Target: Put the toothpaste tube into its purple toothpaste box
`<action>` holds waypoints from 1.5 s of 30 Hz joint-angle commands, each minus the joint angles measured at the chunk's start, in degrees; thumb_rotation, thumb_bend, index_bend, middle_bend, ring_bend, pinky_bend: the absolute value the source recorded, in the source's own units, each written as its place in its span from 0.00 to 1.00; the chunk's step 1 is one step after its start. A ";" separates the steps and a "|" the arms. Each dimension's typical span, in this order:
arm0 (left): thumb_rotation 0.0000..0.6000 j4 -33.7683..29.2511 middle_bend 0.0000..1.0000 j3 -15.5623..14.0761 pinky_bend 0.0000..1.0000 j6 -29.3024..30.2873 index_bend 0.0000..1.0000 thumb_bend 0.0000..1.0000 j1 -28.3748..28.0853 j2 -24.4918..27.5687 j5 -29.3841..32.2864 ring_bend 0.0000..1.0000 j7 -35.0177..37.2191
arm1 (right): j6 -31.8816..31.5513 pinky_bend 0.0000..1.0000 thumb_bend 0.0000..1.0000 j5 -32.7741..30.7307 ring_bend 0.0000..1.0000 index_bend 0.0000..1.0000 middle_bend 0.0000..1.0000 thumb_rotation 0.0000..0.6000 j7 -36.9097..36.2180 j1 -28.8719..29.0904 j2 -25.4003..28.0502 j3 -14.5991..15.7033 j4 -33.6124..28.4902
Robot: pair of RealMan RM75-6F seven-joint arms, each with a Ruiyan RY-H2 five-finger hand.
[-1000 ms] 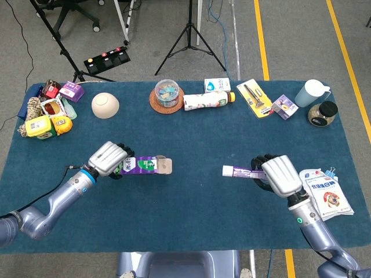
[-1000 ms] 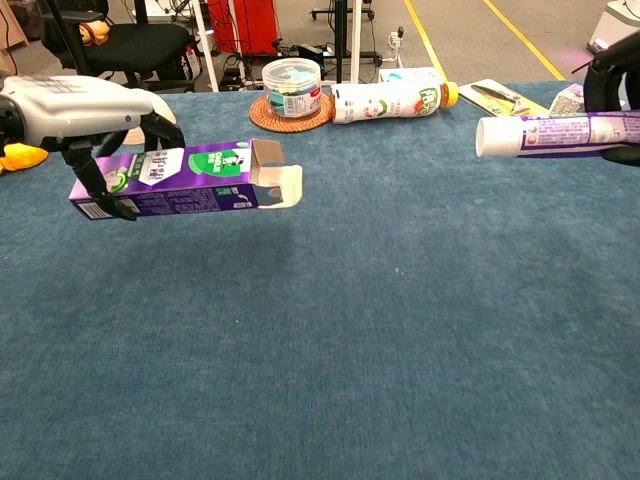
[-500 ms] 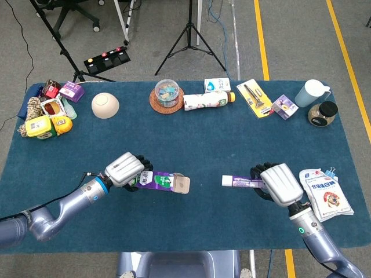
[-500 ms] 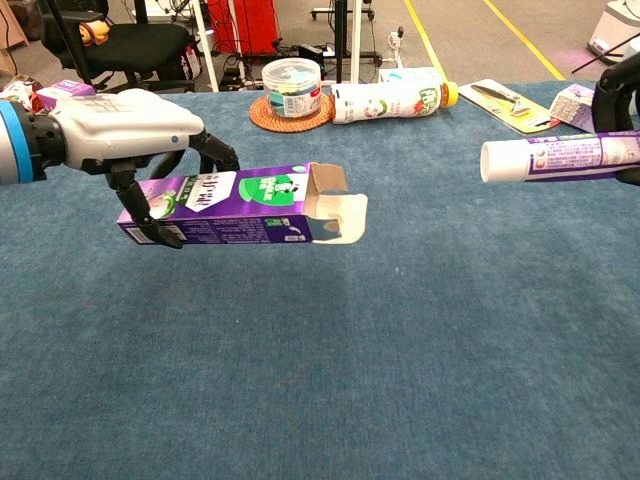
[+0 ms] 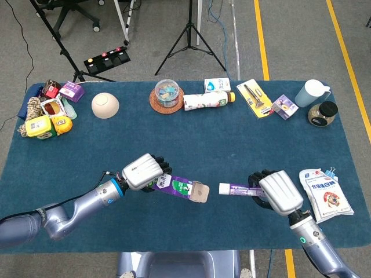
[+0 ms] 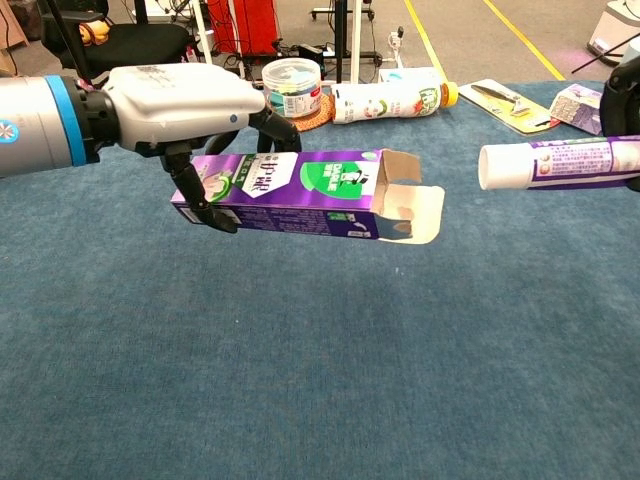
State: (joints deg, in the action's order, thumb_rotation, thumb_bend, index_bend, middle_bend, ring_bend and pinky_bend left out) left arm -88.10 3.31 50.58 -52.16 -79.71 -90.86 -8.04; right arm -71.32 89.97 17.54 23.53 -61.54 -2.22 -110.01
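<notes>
My left hand (image 5: 145, 171) (image 6: 190, 102) grips the purple toothpaste box (image 5: 181, 188) (image 6: 300, 194) by its closed end and holds it level above the blue table. The box's open flaps (image 6: 412, 203) face right. My right hand (image 5: 277, 193) holds the white-and-purple toothpaste tube (image 5: 235, 189) (image 6: 560, 163) level, cap end pointing left at the box's mouth. A short gap separates the cap from the flaps. In the chest view only a dark edge of the right hand (image 6: 622, 100) shows at the frame's right side.
Along the table's far edge stand a bowl (image 5: 105, 105), a round snack tub (image 5: 167, 94) on a coaster, a lying bottle (image 5: 207, 101), a small carton (image 5: 216, 84), a packet (image 5: 254, 97) and a jug (image 5: 311, 93). Snack packs (image 5: 46, 113) sit far left, a pouch (image 5: 326, 193) beside my right hand.
My left hand has carried the box rightward and nearer me, toward the tube. The right hand shifted the tube nearer me. The gap between the flaps and the cap has shrunk.
</notes>
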 commanded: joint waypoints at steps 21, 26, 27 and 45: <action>1.00 -0.36 0.42 3.75 0.60 -3.24 0.49 0.19 -2.36 -4.42 9.55 0.35 -10.57 | 4.40 0.70 0.60 -5.06 0.57 0.57 0.63 1.00 7.06 2.80 -2.60 -2.98 -4.50; 1.00 -1.81 0.42 4.58 0.60 -3.44 0.49 0.19 -2.99 -5.02 11.75 0.35 -13.30 | 4.66 0.70 0.60 -6.79 0.57 0.57 0.63 1.00 9.18 3.08 -3.54 -3.24 -4.78; 1.00 -1.98 0.42 4.68 0.60 -3.44 0.49 0.19 -3.07 -5.14 12.16 0.35 -13.80 | 4.63 0.71 0.61 -6.87 0.58 0.57 0.64 1.00 9.61 3.06 -3.72 -3.15 -4.83; 1.00 -4.07 0.42 5.05 0.60 -3.75 0.50 0.19 -4.73 -6.12 18.76 0.35 -21.01 | 4.91 0.72 0.62 -10.79 0.59 0.59 0.64 1.00 16.87 4.06 -6.51 -3.48 -4.57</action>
State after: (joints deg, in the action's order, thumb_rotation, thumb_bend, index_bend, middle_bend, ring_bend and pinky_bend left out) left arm -92.12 8.44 46.91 -56.78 -85.87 -72.35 -28.81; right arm -66.47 79.60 33.92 27.43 -67.86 -5.54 -114.58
